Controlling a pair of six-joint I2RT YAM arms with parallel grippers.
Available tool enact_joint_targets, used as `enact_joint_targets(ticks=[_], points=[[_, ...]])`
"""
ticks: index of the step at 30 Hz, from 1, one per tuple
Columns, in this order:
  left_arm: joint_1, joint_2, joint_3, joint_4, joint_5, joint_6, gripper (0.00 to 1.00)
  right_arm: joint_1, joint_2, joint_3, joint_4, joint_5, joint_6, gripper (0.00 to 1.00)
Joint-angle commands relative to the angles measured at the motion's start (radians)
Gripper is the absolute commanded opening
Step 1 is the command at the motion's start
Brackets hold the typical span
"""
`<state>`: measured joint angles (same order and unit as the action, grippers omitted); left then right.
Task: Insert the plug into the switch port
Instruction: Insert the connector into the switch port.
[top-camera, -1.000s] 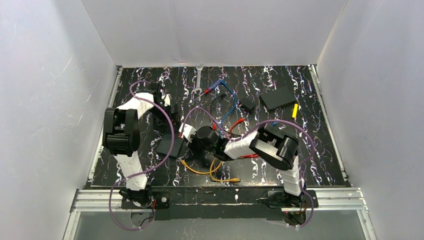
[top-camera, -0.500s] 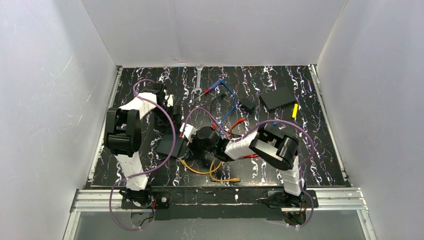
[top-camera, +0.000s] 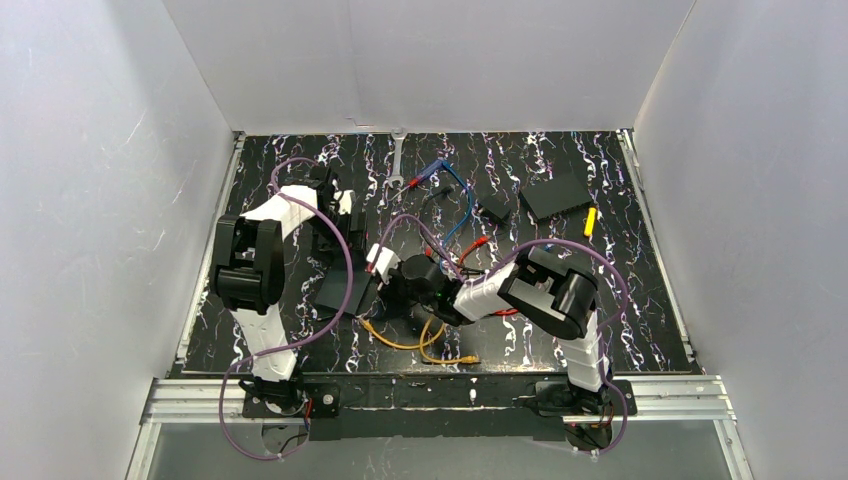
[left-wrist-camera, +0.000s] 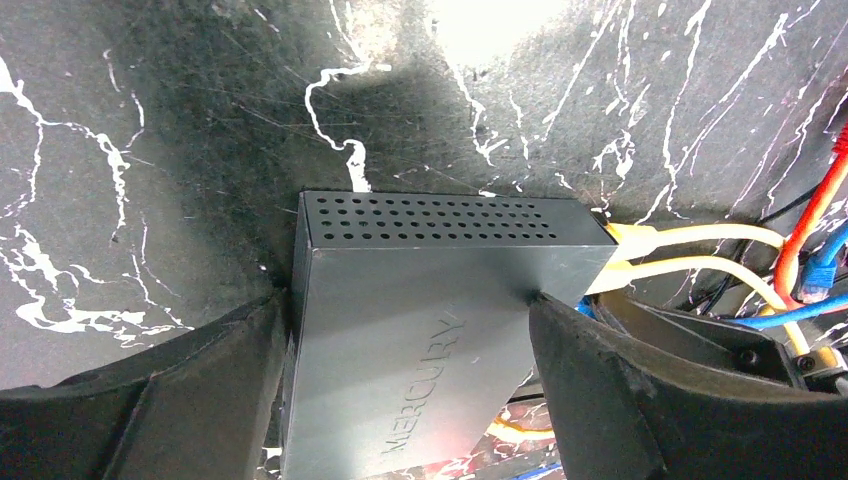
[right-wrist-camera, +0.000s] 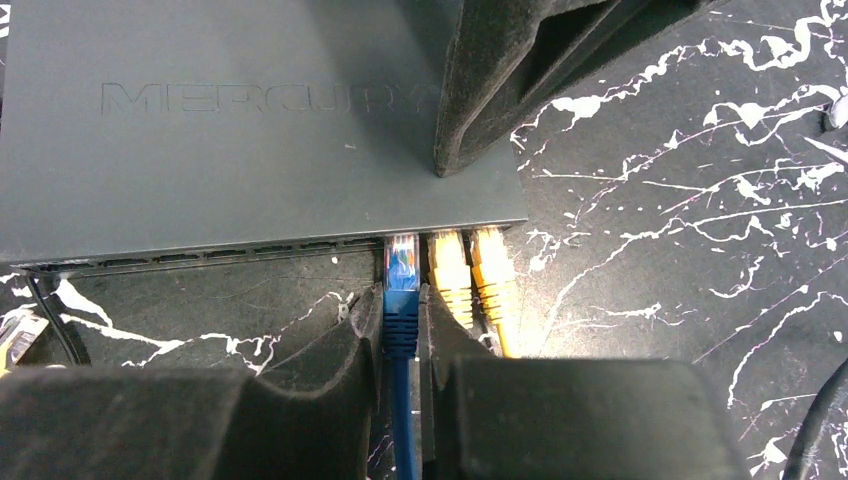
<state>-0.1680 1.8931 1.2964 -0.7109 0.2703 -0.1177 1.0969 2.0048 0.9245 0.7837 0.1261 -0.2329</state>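
The black, white-veined table (top-camera: 640, 320) fills the floor of a white-walled enclosure, and the left arm (top-camera: 245, 265) and the right arm (top-camera: 545, 295) reach inward over its left half from the near edge.

We find the switch (top-camera: 338, 292) left of centre on the table, between the two wrists. It is a flat matte-black box, its vented short end turned toward the table's far edge and its row of ports facing the right arm. A plain black slab (top-camera: 558, 195) lies well apart at the far right.

The left gripper (left-wrist-camera: 407, 308) is at the switch. Its jaws stand wide and one fingertip is over the box's top, so we read it as not clamped on the switch. In the right wrist view one of its fingers (right-wrist-camera: 520, 80) is over the switch's top, near the right end.

The right gripper (right-wrist-camera: 401, 315) is nearly closed and pinches the blue plug (right-wrist-camera: 401, 275) by its boot.

A wrench (top-camera: 397, 160) lies at the far edge near the middle, and a small black block (top-camera: 492, 210) sits near the slab.

Two yellow plugs (right-wrist-camera: 452, 272) are seated side by side in the ports at the switch's right end. The blue plug's clear tip is at the mouth of the port just left of them. We cannot tell how far in it sits.
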Motion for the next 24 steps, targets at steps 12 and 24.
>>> enact_joint_targets(ticks=[12, 24], points=[[-0.084, 0.005, -0.002, -0.039, 0.095, 0.036, 0.84, -0.029, 0.037, 0.032, 0.255, -0.155, 0.014, 0.01], [-0.088, 0.005, 0.003, -0.052, -0.042, 0.016, 0.84, -0.029, 0.002, 0.011, 0.226, -0.132, 0.009, 0.08]])
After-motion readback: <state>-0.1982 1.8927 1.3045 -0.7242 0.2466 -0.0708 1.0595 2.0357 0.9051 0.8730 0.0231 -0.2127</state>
